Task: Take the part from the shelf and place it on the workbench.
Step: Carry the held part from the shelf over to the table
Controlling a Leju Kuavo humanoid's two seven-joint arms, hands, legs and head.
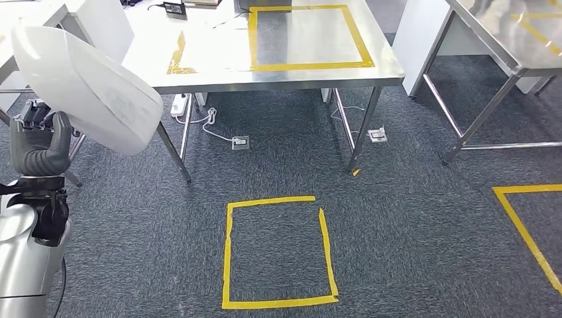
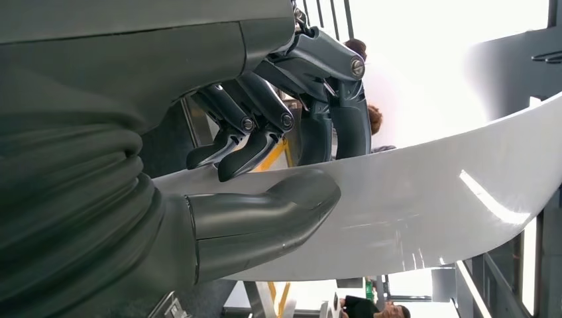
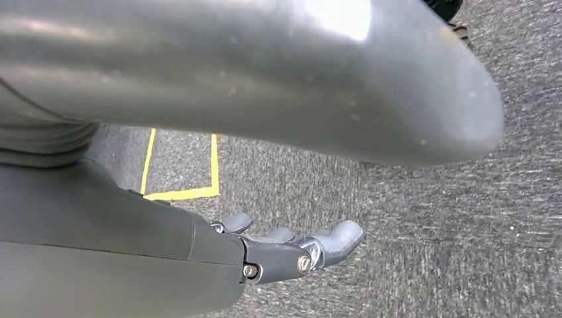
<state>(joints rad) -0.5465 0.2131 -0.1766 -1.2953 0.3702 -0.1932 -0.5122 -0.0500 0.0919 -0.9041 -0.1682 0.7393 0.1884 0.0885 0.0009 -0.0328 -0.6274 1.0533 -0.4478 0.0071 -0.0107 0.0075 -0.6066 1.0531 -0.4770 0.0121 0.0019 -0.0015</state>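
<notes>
left hand [image 1: 38,142] gripping the white part [image 1: 86,89] at the frame's upper left | right hand [image 3: 291,248] hanging loose, holding nothing | workbench [image 1: 199,73] sitting ahead | thumb-and-fingers pinch on that slick curved shell could be slipping while walking

Left hand [image 1: 40,142] clenched (right hand [image 3: 291,248] slack)

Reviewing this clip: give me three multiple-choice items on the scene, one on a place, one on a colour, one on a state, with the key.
1. Where is the white part?
A. on the workbench
B. held in the left hand, off the workbench
C. on the carpet

2. What colour is the tape square on the floor?
A. yellow
B. red
C. blue

3. How is the right hand?
A. gripping the part
B. holding a cable
C. holding nothing

Key: B, the left hand grips the part, short of the workbench; A, the tape is yellow; C, its fingers lie apart above carpet.
</notes>
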